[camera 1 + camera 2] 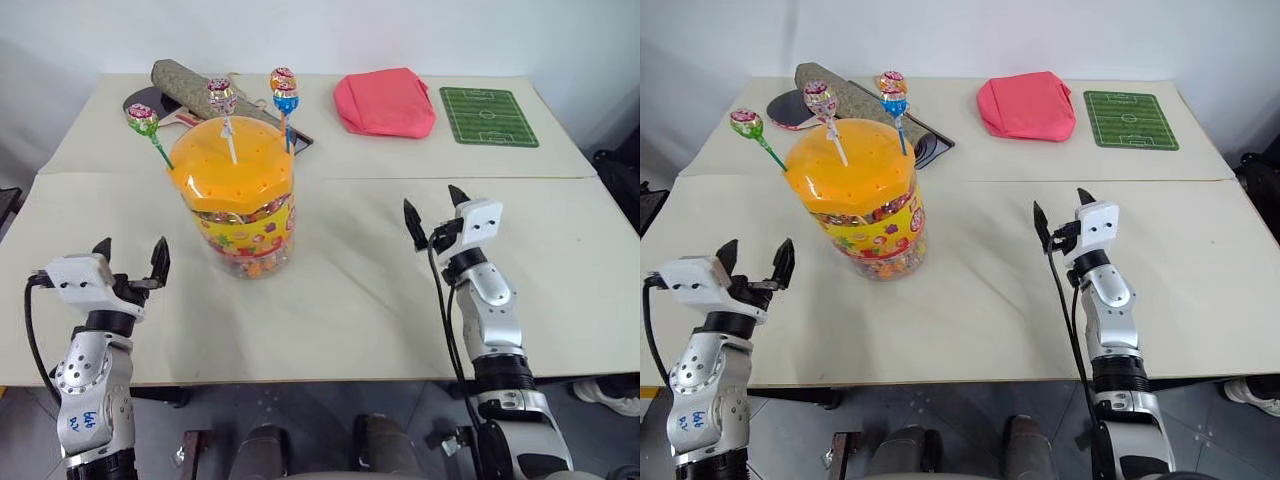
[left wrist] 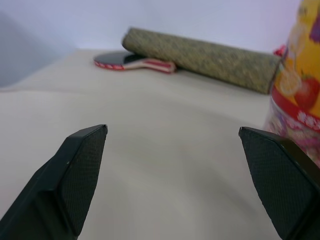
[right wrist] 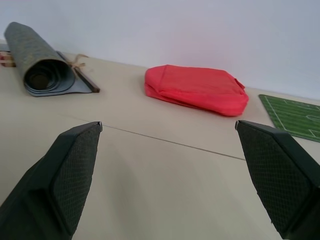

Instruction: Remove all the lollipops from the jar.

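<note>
Nothing out yet: all four shiny-wrapped lollipops [image 1: 222, 98] stand stick-down in the orange holed lid of the clear plastic candy-print jar [image 1: 240, 210] mid-desk [image 1: 350, 290], with the left hand [image 1: 130, 257] and right hand [image 1: 432, 208] both spread open, empty, flanking it.
</note>
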Robot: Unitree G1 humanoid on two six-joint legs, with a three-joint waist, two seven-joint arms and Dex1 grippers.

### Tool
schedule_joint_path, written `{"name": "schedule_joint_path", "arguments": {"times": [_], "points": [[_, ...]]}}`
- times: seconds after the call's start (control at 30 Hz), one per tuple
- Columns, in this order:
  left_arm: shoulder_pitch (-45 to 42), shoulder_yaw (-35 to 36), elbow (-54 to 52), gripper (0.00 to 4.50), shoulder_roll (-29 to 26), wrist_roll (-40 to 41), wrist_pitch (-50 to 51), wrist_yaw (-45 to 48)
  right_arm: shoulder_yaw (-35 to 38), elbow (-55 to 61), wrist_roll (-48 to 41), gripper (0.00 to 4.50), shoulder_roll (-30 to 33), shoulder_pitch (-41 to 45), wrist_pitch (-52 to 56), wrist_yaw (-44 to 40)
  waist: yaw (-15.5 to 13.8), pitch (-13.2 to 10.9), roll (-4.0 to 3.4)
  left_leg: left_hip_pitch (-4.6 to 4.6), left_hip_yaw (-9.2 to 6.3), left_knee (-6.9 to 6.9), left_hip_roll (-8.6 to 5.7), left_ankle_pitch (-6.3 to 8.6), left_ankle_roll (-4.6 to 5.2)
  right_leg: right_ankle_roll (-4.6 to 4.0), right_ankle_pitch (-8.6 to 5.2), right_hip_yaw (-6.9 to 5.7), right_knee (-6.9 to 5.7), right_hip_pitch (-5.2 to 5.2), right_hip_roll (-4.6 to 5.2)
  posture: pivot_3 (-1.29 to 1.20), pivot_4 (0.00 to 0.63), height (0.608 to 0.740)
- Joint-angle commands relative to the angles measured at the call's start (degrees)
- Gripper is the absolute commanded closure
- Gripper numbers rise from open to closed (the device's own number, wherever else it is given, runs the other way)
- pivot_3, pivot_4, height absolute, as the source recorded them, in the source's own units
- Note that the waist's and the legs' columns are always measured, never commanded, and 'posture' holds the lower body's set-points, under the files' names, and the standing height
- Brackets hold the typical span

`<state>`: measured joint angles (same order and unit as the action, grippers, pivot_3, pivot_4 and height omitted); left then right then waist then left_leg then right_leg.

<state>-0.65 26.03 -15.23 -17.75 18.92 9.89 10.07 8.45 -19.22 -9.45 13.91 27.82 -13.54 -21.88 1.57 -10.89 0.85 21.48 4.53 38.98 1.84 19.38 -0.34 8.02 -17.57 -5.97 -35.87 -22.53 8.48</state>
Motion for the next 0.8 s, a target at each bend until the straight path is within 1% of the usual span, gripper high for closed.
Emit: {"name": "schedule_joint_path", "arguments": {"times": [0.03,0.07,0.1,0.17,0.23,0.3,0.33,0.4,0.43,0.47,0.53,0.63,0.7,0.8], "points": [[1.0,0.9,-1.4,0.0,-2.6,-0.5,-0.8,1.5,-0.3,3.5,-1.6,0.01,1.6,-0.9,0.0,-2.9,0.0,0.0,0.0,0.0,0.0,0.0,0.0,0.0,0.0,0.0,0.0,0.0,0.0,0.0,0.0,0.0,0.15,0.74],[1.2,1.0,-1.3,0.0,-2.9,-0.3,-1.0,1.8,-0.4,3.7,-1.8,0.01,1.8,-1.0,0.0,-3.4,0.0,0.0,0.0,0.0,0.0,-0.01,0.0,0.0,0.0,0.0,0.0,0.0,0.01,0.0,0.0,0.0,0.15,0.74],[2.1,3.1,-2.2,0.0,-3.4,4.3,-1.4,5.1,-0.9,6.5,-6.0,0.01,2.7,-1.7,1.1,-9.0,0.0,0.0,0.0,0.0,0.0,-0.01,0.0,0.0,0.0,0.0,0.0,0.0,0.01,0.0,0.0,0.0,0.15,0.74],[5.1,8.3,-3.2,0.0,-6.6,15.1,0.5,14.5,-2.3,14.3,-15.3,0.01,6.0,-3.5,4.4,-21.9,0.0,0.0,-0.02,0.01,-0.01,-0.02,0.03,0.01,0.01,0.0,0.0,0.01,0.04,-0.01,0.01,0.0,0.15,0.74],[8.1,14.1,-0.6,0.0,-12.0,23.6,4.0,23.6,-2.8,20.3,-20.6,0.01,10.5,-4.3,6.8,-30.7,0.1,0.0,-0.07,0.02,-0.21,-0.07,0.23,0.05,-0.01,0.0,0.0,0.0,0.06,-0.05,-0.01,0.0,0.15,0.74],[9.0,18.4,3.5,0.0,-16.4,29.0,7.1,28.7,-2.5,24.1,-24.2,0.01,13.2,-4.1,10.2,-33.9,0.0,-0.1,-0.11,0.01,-0.36,-0.06,0.22,0.07,-0.01,-0.02,-0.01,0.0,0.11,-0.06,-0.06,0.0,0.15,0.74],[8.5,20.1,6.1,0.0,-19.2,31.7,9.5,31.1,-1.9,26.2,-26.5,0.01,13.7,-3.4,11.5,-34.2,0.0,-0.1,-0.11,-0.01,-0.4,-0.03,0.16,0.07,0.0,-0.03,-0.02,-0.02,0.09,-0.03,-0.06,0.0,0.15,0.74],[6.6,21.2,9.5,0.0,-24.4,34.9,13.7,35.1,-0.7,29.5,-29.7,0.01,13.5,-1.9,12.2,-33.9,-0.1,-0.1,-0.11,-0.11,-0.43,0.02,0.15,0.08,0.02,-0.05,-0.03,-0.03,0.08,0.08,-0.06,0.0,0.15,0.74],[5.8,21.3,10.7,0.0,-26.2,35.7,15.0,36.5,-0.4,30.4,-30.4,0.01,13.2,-1.5,12.3,-33.8,-0.3,-0.1,-0.11,-0.1,-0.43,0.04,0.13,0.08,0.02,-0.05,-0.03,-0.03,0.07,0.08,-0.05,0.0,0.15,0.74],[2.0,20.1,11.9,0.0,-28.1,37.8,16.7,37.9,-0.6,32.1,-31.2,0.01,12.7,-1.4,12.8,-33.3,-0.7,-0.1,-0.11,-0.09,-0.49,0.04,0.07,0.07,0.03,-0.05,-0.03,-0.03,0.04,0.08,-0.03,0.0,0.15,0.74],[-4.5,16.6,13.3,0.0,-29.9,38.1,16.8,40.8,-1.6,34.8,-31.8,0.01,11.5,-1.5,14.0,-32.0,-1.6,-0.1,-0.08,-0.06,-0.56,0.06,0.02,0.07,0.04,-0.04,-0.02,-0.03,0.0,0.07,0.01,0.0,0.15,0.74],[-12.6,11.8,14.9,0.0,-29.8,36.6,16.5,42.6,-2.8,36.6,-31.5,0.01,9.0,-1.2,14.5,-30.3,-1.6,0.0,-0.05,-0.01,-0.61,0.05,-0.04,0.08,0.01,-0.03,0.0,-0.11,0.01,0.07,0.01,0.0,0.15,0.74],[-16.0,9.8,15.4,0.0,-29.4,36.5,17.1,43.0,-3.2,36.8,-30.9,0.01,8.1,-1.0,14.2,-30.1,-1.4,0.0,-0.06,-0.01,-0.54,0.03,-0.07,0.11,0.02,0.0,0.01,-0.09,0.01,0.03,0.01,0.0,0.15,0.74],[-23.7,3.4,15.9,0.0,-28.6,35.8,18.1,45.3,-4.3,36.6,-29.4,0.01,7.1,-0.6,13.2,-30.9,-1.1,0.0,-0.05,0.03,-0.45,-0.02,-0.05,0.13,-0.02,0.0,0.01,-0.15,0.01,-0.04,-0.05,0.0,0.15,0.74]]}}
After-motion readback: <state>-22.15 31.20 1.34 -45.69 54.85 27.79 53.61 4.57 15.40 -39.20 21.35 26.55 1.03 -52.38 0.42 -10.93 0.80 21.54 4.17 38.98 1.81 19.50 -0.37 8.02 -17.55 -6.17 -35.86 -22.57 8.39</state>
